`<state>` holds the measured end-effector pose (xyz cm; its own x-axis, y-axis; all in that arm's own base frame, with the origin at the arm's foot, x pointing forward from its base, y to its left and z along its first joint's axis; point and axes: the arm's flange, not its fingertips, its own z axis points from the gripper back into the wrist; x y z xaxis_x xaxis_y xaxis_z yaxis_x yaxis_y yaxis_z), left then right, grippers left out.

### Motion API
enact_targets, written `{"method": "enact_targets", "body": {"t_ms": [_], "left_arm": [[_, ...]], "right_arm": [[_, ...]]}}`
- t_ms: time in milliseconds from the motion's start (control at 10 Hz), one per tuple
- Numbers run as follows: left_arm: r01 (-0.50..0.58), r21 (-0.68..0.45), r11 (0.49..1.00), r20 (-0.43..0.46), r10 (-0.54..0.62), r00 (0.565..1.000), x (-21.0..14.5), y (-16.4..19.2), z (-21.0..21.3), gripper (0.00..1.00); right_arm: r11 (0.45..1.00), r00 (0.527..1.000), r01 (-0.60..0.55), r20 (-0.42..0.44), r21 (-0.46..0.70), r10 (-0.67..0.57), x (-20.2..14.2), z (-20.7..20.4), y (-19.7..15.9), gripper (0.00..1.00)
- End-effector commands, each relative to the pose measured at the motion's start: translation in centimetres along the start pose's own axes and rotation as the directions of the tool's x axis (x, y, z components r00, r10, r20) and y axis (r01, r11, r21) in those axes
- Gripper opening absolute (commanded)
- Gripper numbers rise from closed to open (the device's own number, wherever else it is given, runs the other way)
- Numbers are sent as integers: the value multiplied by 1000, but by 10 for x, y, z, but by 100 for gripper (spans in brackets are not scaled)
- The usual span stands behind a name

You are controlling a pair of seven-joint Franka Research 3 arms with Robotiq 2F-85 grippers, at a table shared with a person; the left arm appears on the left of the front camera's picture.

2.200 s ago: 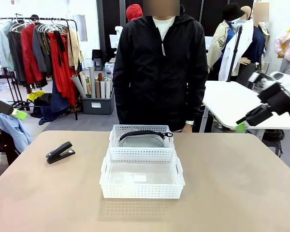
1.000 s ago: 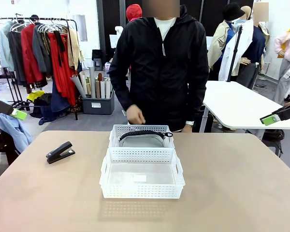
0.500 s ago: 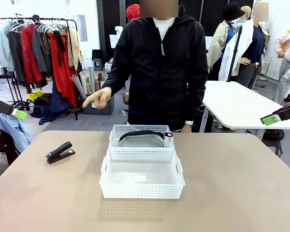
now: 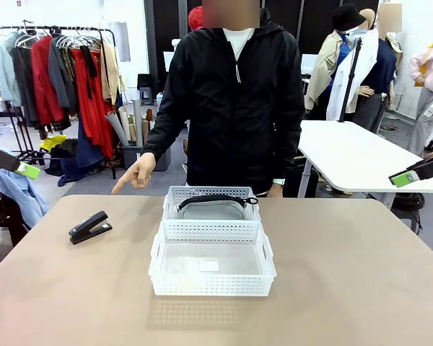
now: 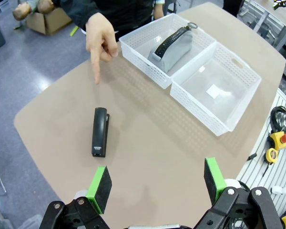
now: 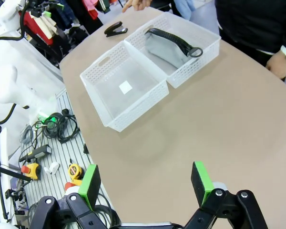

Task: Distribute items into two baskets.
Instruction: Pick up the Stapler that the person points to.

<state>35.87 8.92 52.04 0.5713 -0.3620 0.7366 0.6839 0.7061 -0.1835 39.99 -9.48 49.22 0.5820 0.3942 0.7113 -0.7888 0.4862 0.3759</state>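
Note:
A black stapler (image 4: 90,227) (image 5: 99,132) (image 6: 116,28) lies on the tan table, left of the two white baskets. The far basket (image 4: 175,196) (image 5: 143,64) (image 6: 195,69) holds the grey pouch (image 4: 211,207) (image 5: 174,44) (image 6: 171,45) with its black zipper edge up. The nearer, larger basket (image 4: 211,285) (image 5: 200,114) (image 6: 138,107) has only a small white label inside. The person's hand (image 4: 133,176) (image 5: 100,45) points a finger down toward the stapler. My left gripper (image 5: 157,183) hangs open, high above the table's left end. My right gripper (image 6: 145,182) is open, high off the right side.
A white table (image 4: 346,155) stands behind at the right, and a clothes rack (image 4: 58,72) at the back left. Tools and cables (image 6: 47,143) lie on the grey rail beside the table. Bare tabletop (image 4: 346,274) lies on both sides of the baskets.
The person's hand has come up from the jacket front, swung out to the picture's left and dropped toward the stapler, finger pointing. My right arm drew back to the right edge earlier; both now hold still.

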Motion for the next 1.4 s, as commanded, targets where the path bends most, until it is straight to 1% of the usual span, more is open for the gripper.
{"method": "enact_targets", "body": {"t_ms": [0,400,500,600,700,900,1000,1100,1300], "left_arm": [[-1,-11,1000,17,1,1000,-1,0,0,100],[-1,-11,1000,17,1,1000,-1,0,0,100],[0,0,1000,0,0,1000,0,0,0,100],[-12,20,1000,-8,12,1000,12,10,-3,100],[-31,20,999,-25,31,999,24,21,-8,100],[-4,36,999,-65,7,998,43,34,-20,100],[-12,32,999,-91,14,996,53,42,-27,100],[11,30,999,-132,-7,991,62,49,-39,100],[17,20,1000,-195,-13,981,74,72,-60,100]], "right_arm": [[1000,1000,-2,4,3,2,0,0,1,100],[1000,1000,-2,4,3,2,0,0,1,100],[1000,1000,-2,4,3,2,0,0,1,100],[1000,1000,-2,4,3,2,0,0,1,100],[1000,1000,-2,4,3,2,0,0,1,100],[1000,1000,-2,4,3,2,0,0,1,100],[1000,1000,-2,4,3,2,0,0,1,100],[1000,1000,-2,4,3,2,0,0,1,100],[1000,1000,-2,4,3,2,0,0,1,100]]}}
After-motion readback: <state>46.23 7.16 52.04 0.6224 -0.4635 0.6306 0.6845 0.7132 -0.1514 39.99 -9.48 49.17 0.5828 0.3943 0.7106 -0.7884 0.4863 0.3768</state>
